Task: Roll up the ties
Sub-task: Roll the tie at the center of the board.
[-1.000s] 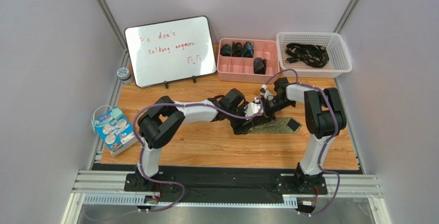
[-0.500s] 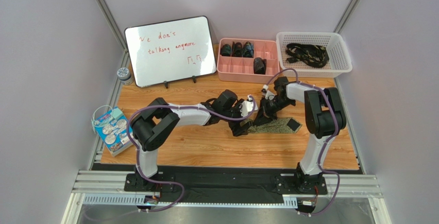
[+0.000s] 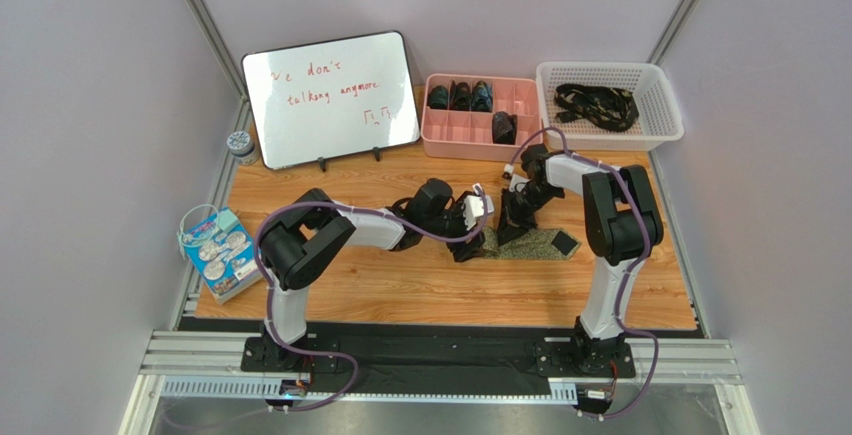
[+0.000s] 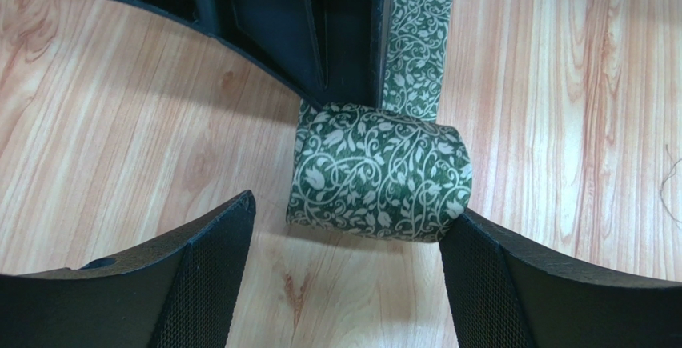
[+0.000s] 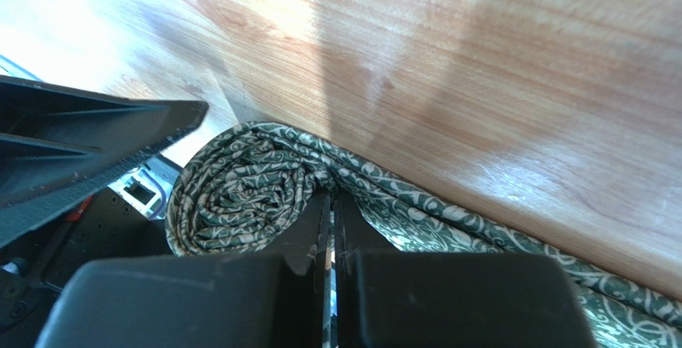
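The green necktie with pale vine print (image 4: 380, 172) lies half rolled at the middle of the wooden table (image 3: 400, 285), its flat length trailing toward 3 o'clock. The left gripper (image 4: 348, 212) reaches low, jaws wide astride the roll. The right gripper (image 5: 332, 204), angled down from 12 o'clock, is closed at the roll's spiral end, perhaps nipping cloth.

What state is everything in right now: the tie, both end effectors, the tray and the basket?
green patterned tie, partly rolled, tail unrolled
left end effector, open, astride the roll
right end effector, shut, tips against the roll
pink tray, some compartments filled with rolled ties, others empty
white basket, holding loose black ties
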Robot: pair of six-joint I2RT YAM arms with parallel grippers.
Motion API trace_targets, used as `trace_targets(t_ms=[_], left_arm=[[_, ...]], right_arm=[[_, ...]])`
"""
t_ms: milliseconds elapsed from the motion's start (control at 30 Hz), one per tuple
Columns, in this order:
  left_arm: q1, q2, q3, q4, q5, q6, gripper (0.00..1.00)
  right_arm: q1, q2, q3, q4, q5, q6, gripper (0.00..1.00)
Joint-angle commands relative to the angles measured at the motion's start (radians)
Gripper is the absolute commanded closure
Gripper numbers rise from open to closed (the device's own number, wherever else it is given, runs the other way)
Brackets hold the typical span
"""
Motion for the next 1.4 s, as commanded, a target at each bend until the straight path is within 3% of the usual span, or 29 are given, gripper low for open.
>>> trace_targets(t_ms=[0, 200, 367, 500, 633, 700, 833, 900, 1133, 1367], left_arm=[[0.000, 0.021, 0.041, 0.104, 0.052, -0.026, 0.14], [-0.011, 0.036, 0.062, 0.084, 0.090, -0.054, 0.22], [-0.022, 0.064, 0.106, 0.011, 0.085, -0.058, 0.38], [-0.043, 0.081, 0.153, -0.162, 0.018, 0.018, 0.43], [-0.050, 0.093, 0.192, -0.350, -0.080, 0.119, 0.58], [-0.057, 0.073, 0.183, -0.422, -0.112, 0.173, 0.64], [-0.065, 0.101, 0.240, -0.569, -0.162, 0.215, 0.67], [-0.068, 0.110, 0.258, -0.632, -0.177, 0.225, 0.68], [-0.077, 0.147, 0.321, -0.709, -0.171, 0.259, 0.66], [-0.079, 0.178, 0.361, -0.746, -0.172, 0.250, 0.59]], right_arm=[[0.022, 0.077, -0.018, 0.100, 0.233, -0.020, 1.00], [0.035, 0.084, -0.002, 0.117, 0.219, 0.011, 1.00], [0.052, 0.072, -0.016, 0.163, 0.150, 0.049, 1.00], [0.054, 0.058, -0.018, 0.221, 0.098, 0.076, 1.00], [0.028, 0.035, 0.030, 0.184, 0.020, 0.030, 1.00], [-0.009, 0.023, 0.068, 0.123, -0.046, -0.006, 0.93], [-0.084, -0.028, 0.110, 0.003, -0.144, -0.110, 0.65], [-0.103, -0.049, 0.108, -0.059, -0.164, -0.148, 0.59], [-0.133, -0.084, 0.058, -0.118, -0.328, -0.204, 0.46], [-0.092, -0.072, -0.010, -0.041, -0.356, -0.152, 0.44]])
